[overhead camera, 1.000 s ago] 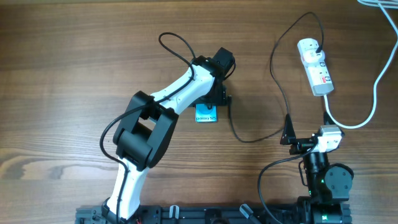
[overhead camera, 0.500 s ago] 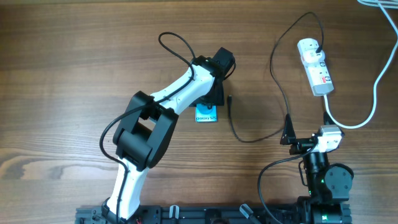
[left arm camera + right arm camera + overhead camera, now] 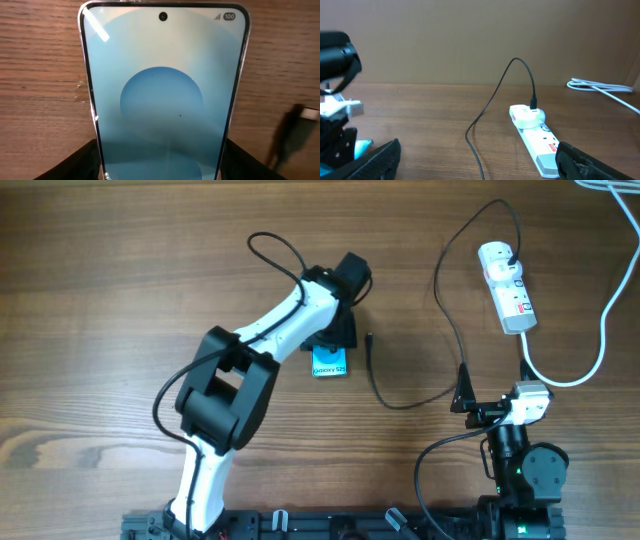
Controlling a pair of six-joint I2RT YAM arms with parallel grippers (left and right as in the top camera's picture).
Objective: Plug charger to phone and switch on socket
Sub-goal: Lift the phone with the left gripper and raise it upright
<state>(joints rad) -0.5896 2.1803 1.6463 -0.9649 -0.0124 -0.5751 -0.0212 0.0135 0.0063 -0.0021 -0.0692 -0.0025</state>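
Observation:
The phone [image 3: 330, 364] lies on the wooden table, teal screen up, and fills the left wrist view [image 3: 160, 100]. My left gripper [image 3: 334, 340] [image 3: 162, 170] is closed on the phone's near end, with both fingers against its edges. The charger cable [image 3: 385, 402] lies loose, and its small tip [image 3: 370, 338] [image 3: 300, 114] rests just right of the phone, unplugged. Its black plug [image 3: 514, 255] [image 3: 534, 104] sits in the white socket strip [image 3: 507, 288] [image 3: 540, 140] at the far right. My right gripper [image 3: 468, 395] [image 3: 475, 167] is open and empty.
The socket's thick white cord [image 3: 600, 330] [image 3: 600, 87] loops along the right edge of the table. The black charger cable [image 3: 490, 105] curves across the table between the arms.
My left gripper has closed on the phone. The tip now lies free. The phone shifted slightly left. The right arm has not moved.

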